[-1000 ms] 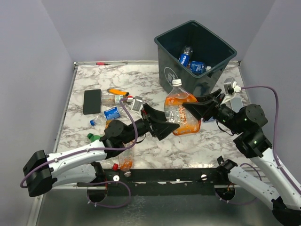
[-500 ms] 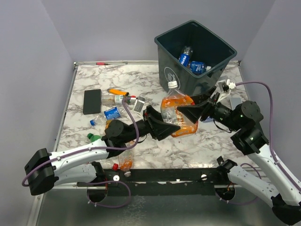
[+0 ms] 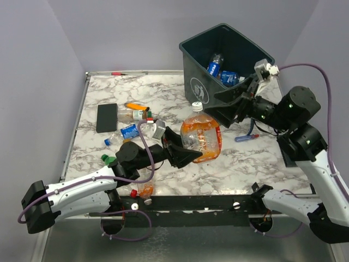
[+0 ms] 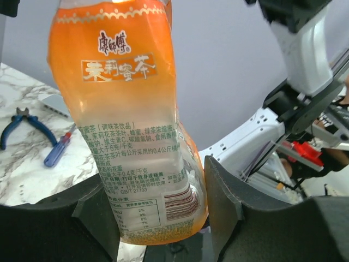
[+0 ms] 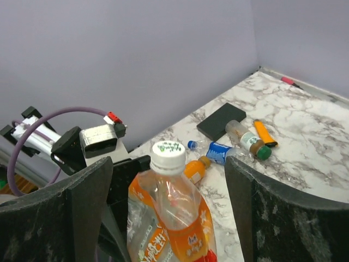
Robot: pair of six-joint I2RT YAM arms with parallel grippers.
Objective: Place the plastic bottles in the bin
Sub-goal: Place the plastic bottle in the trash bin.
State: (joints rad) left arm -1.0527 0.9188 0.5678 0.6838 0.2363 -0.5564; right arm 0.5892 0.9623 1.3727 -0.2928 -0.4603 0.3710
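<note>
Left claw (image 3: 184,151) clamped low on orange bottle (image 3: 202,134), held just in front of bin (image 3: 189,71). Right claw (image 3: 232,106) apart, beside bin. Bottle likely light, thin-walled, slippery label; hold mid-body, gently.

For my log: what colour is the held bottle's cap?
White cap on the orange bottle; clearest in right wrist view.

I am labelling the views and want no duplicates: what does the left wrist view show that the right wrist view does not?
Only the left wrist view: the blue-handled pliers, and the left hand closed on the lower part of the orange bottle, label readable. Only the right wrist view: the bottle's white cap, the black pad, the orange lighter, a blue-labelled small bottle. Both: the orange bottle and the marble table.
</note>
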